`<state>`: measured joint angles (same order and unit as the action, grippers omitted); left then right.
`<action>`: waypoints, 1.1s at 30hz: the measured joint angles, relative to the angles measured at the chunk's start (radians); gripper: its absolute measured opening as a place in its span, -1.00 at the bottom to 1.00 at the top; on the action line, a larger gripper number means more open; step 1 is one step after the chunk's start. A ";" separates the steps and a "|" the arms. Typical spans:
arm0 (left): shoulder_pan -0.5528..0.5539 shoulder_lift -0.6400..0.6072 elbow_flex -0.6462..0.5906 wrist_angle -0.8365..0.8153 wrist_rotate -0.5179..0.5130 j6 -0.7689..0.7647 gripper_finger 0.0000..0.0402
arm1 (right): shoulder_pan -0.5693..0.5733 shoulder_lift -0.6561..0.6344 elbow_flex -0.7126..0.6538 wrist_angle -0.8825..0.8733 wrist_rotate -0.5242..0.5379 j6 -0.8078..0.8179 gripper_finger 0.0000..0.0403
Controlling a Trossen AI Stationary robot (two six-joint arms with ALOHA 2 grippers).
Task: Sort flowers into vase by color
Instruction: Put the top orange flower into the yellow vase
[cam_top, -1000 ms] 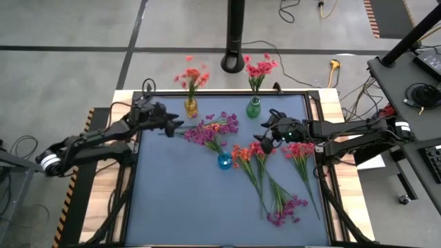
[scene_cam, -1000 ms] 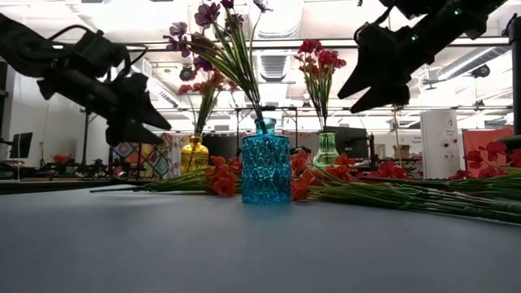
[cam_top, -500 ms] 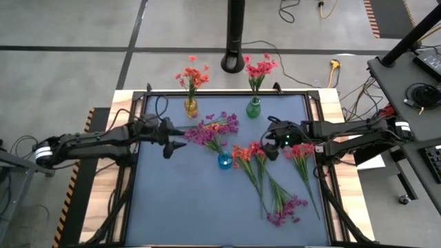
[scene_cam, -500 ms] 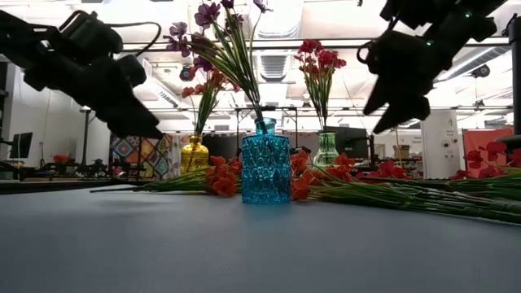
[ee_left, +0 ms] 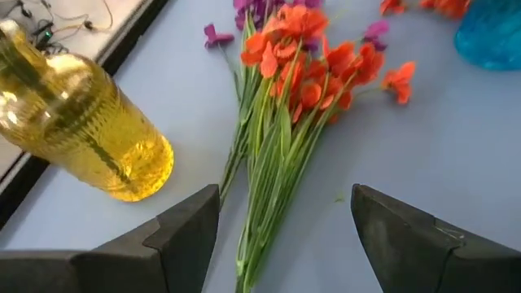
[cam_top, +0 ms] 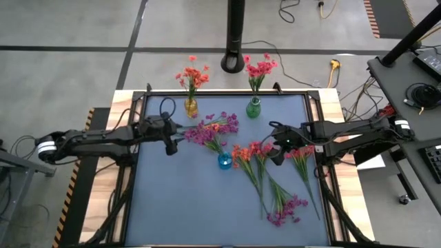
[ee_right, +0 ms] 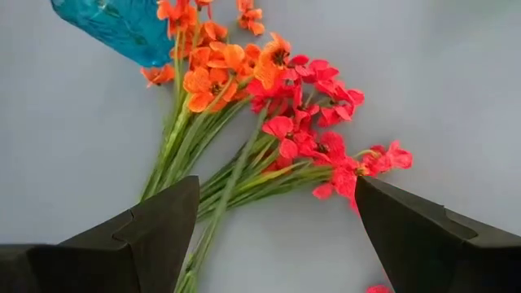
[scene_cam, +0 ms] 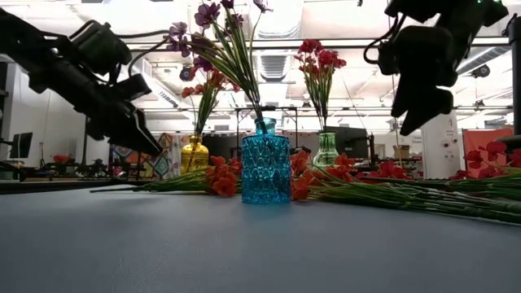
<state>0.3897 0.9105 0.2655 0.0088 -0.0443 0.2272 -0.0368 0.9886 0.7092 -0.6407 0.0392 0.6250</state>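
Three vases stand on the blue table: a yellow one with orange flowers, a green one with red-pink flowers, and a blue one with purple flowers. Loose sprigs lie flat on the table. My left gripper hangs open above the stems of an orange sprig beside the yellow vase. My right gripper hangs open above an orange sprig and a red-pink sprig lying side by side near the blue vase. Neither gripper touches anything.
More loose sprigs lie on the table: a red-pink bunch toward the right edge, a purple one toward the near edge, and purple blossoms left of centre. The near left part of the table is bare.
My left gripper has moved a little toward the near edge and tipped its fingers further down over the orange sprig. My right gripper has moved toward the table's near right and turned its fingers downward over the orange and red-pink sprigs. The flowers and vases have stayed put.
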 joint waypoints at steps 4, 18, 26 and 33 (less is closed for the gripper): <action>0.000 0.072 0.000 0.040 -0.001 0.016 0.29 | 0.000 0.000 0.002 0.021 0.017 -0.014 0.59; -0.004 0.268 0.001 0.108 -0.096 0.005 0.24 | 0.000 0.001 0.002 0.032 0.017 -0.027 0.59; -0.010 0.319 0.015 0.086 -0.069 -0.034 0.03 | 0.000 0.001 0.002 0.032 0.017 -0.027 0.59; -0.025 0.336 0.020 0.078 -0.069 -0.073 -0.16 | 0.000 0.001 0.002 0.032 0.017 -0.027 0.59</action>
<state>0.3647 1.2469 0.2852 0.0864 -0.1130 0.1541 -0.0368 0.9897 0.7116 -0.6083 0.0563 0.5983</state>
